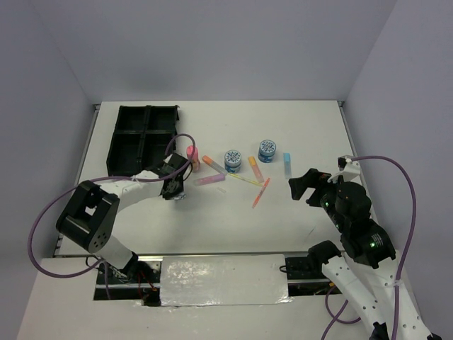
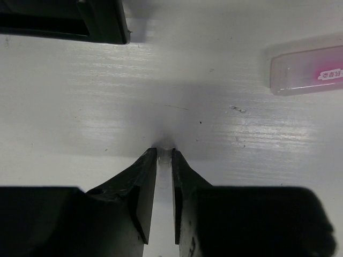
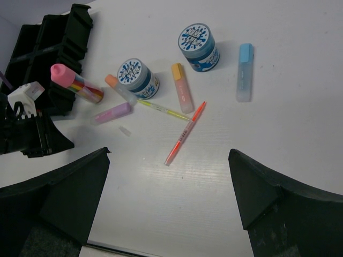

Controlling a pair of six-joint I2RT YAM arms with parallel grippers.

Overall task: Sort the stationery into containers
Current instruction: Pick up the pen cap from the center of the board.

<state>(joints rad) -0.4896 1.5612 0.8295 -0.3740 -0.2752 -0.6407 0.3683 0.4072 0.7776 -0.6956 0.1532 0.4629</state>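
Jaws of the left gripper (image 2: 164, 156) nearly meet just beside the tray (image 1: 141, 138), hold unclear; the right gripper's (image 3: 169, 155) gape wide. A pickup seems in hand; next, a lift into the tray.

White table (image 1: 297, 227), matte, with faint scuffs and specks up close. Plain grey walls (image 1: 212, 49) on three sides. Shiny silver tape strip (image 1: 223, 281) along near edge, over a dark recess.
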